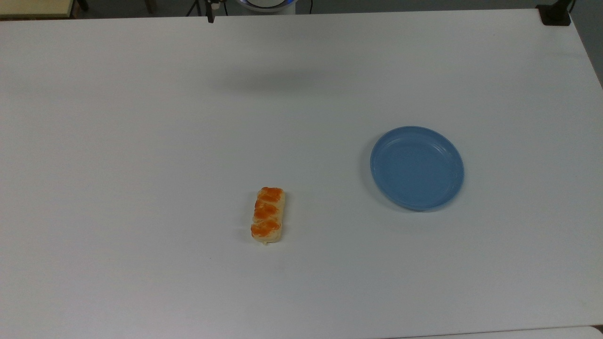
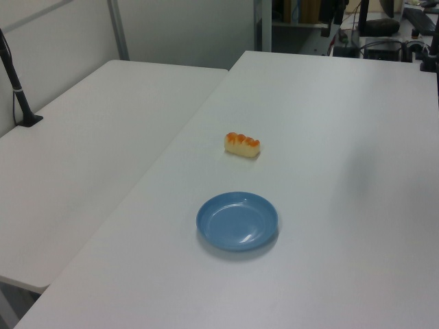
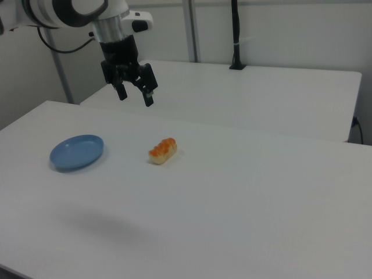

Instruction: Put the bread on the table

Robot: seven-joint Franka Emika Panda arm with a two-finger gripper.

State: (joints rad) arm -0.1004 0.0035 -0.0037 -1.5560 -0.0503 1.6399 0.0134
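The bread (image 1: 268,214) (image 2: 242,144) (image 3: 162,150) lies flat on the white table (image 1: 141,141) (image 2: 343,137) (image 3: 232,203), a pale loaf with three orange-brown lumps on top. It rests apart from the blue plate, with nothing touching it. In the right view my gripper (image 3: 136,97) hangs open and empty, high above the table and up-left of the bread. One dark fingertip (image 1: 210,19) pokes in at the top view's upper edge.
A bare blue plate (image 1: 417,167) (image 2: 237,221) (image 3: 77,152) sits on the table beside the bread. A second white table (image 2: 89,137) (image 3: 261,87) adjoins this one and carries a black post (image 2: 17,82) (image 3: 235,35). A black clamp (image 1: 556,14) grips the top view's upper right corner.
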